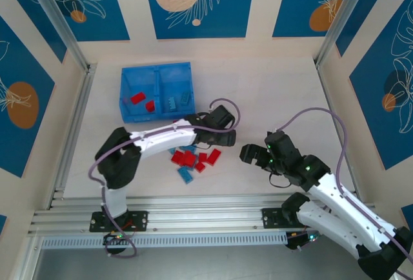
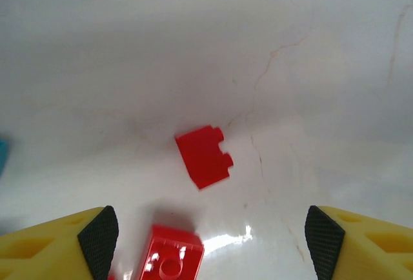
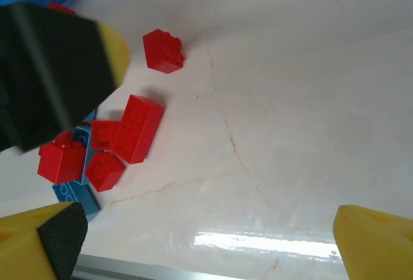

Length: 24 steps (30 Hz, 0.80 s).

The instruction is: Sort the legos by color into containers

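The legos lie in a loose pile (image 1: 193, 159) of red and light blue bricks in the middle of the table. My left gripper (image 1: 222, 140) hangs over the pile's right edge, open. In the left wrist view a red brick (image 2: 170, 255) sits on the table between the pads (image 2: 100, 240), close to the left one, and another red brick (image 2: 204, 157) lies farther out. My right gripper (image 1: 251, 154) is open just right of the pile, nothing between its fingertips (image 3: 61, 238). The blue containers (image 1: 157, 67) stand at the back left, red bricks (image 1: 137, 97) in the left compartment, blue ones (image 1: 171, 104) in the right.
In the right wrist view the left gripper's finger (image 3: 55, 73) looms at the upper left, over red bricks (image 3: 132, 128) and a blue one (image 3: 76, 194). An aluminium rail (image 1: 193, 206) runs along the near edge. Walls close in the table on three sides.
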Tool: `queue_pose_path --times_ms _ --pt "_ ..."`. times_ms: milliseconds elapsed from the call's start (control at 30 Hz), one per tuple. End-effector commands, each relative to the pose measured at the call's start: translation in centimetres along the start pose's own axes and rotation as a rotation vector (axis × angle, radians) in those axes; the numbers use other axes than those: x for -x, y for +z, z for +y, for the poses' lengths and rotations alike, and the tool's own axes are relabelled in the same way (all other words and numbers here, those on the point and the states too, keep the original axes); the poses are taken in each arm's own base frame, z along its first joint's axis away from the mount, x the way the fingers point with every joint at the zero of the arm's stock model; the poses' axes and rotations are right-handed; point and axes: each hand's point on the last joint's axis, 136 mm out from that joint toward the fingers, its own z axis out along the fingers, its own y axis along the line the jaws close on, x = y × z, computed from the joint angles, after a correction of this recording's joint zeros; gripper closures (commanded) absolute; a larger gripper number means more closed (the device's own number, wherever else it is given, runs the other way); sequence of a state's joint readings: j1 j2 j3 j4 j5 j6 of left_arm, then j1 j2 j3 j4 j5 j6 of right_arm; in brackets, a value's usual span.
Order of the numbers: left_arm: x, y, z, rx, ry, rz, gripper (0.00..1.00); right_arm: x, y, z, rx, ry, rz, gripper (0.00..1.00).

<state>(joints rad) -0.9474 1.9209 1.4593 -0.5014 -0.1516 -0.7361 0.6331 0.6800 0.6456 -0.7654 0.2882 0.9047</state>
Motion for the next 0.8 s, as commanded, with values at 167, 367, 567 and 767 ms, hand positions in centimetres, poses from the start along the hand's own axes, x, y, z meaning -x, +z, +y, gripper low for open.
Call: queue_pose_path --times_ms 167,367,567,767 --pt "-0.8 4.3 -0.3 0.058 -0.040 0.069 0.31 -0.5 -0.2 -0.9 -0.018 0.031 0.011 0.01" --pt "-2.0 6.3 0.4 0.091 -0.029 0.104 0.45 -0.8 -0.1 0.5 0.047 -0.008 0.035 0.01" --pt "-1.7 5.9 0.6 0.100 -0.019 0.086 0.68 -0.8 -0.4 3.1 0.172 -0.039 0.058 0.00" --pt "2.1 0.8 1.3 0.101 0.011 -0.044 0.74 -0.3 -0.8 5.8 0.270 -0.072 0.059 0.01"
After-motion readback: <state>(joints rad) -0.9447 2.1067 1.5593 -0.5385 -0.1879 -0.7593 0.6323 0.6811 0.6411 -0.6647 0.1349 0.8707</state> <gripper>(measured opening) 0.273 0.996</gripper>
